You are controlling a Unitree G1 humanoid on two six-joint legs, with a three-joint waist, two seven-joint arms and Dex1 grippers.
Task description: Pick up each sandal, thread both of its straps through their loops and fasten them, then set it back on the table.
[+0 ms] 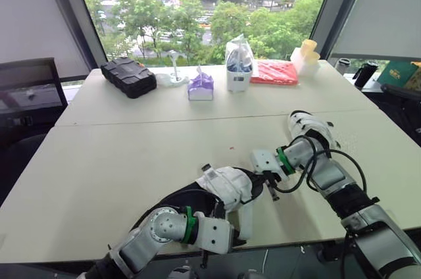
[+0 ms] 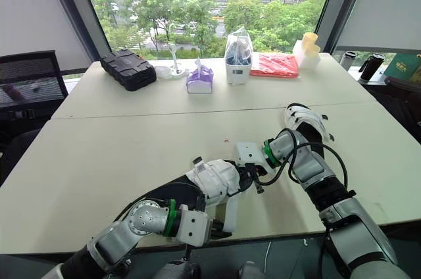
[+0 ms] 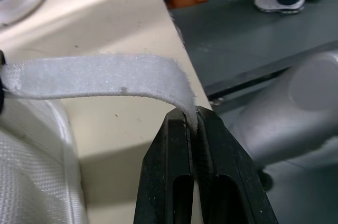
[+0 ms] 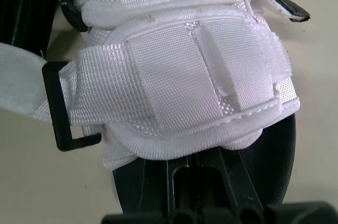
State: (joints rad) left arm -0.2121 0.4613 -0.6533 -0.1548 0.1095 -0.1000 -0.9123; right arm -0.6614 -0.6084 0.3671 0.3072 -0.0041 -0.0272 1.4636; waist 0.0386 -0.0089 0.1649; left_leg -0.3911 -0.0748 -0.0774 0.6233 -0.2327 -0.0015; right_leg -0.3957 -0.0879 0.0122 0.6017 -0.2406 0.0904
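Observation:
A white-strapped sandal with a black sole (image 1: 223,183) sits near the table's front edge, between my two grippers. My left gripper (image 3: 193,121) is shut on the free end of its white strap (image 3: 105,78), which is pulled out straight from the sandal toward the table edge. My right gripper (image 1: 268,183) is against the sandal's right side, with its fingers (image 4: 182,184) shut. Up close, the other strap (image 4: 174,78) lies folded across the top, beside a black loop (image 4: 58,108). The second sandal (image 1: 308,124) rests on the table behind my right forearm.
Along the table's far side stand a black case (image 1: 129,76), a purple tissue pack (image 1: 200,86), a white bin with a clear bag in it, a red packet (image 1: 274,72) and stacked cups (image 1: 306,55). The table's front edge (image 3: 182,60) runs right beside the left gripper.

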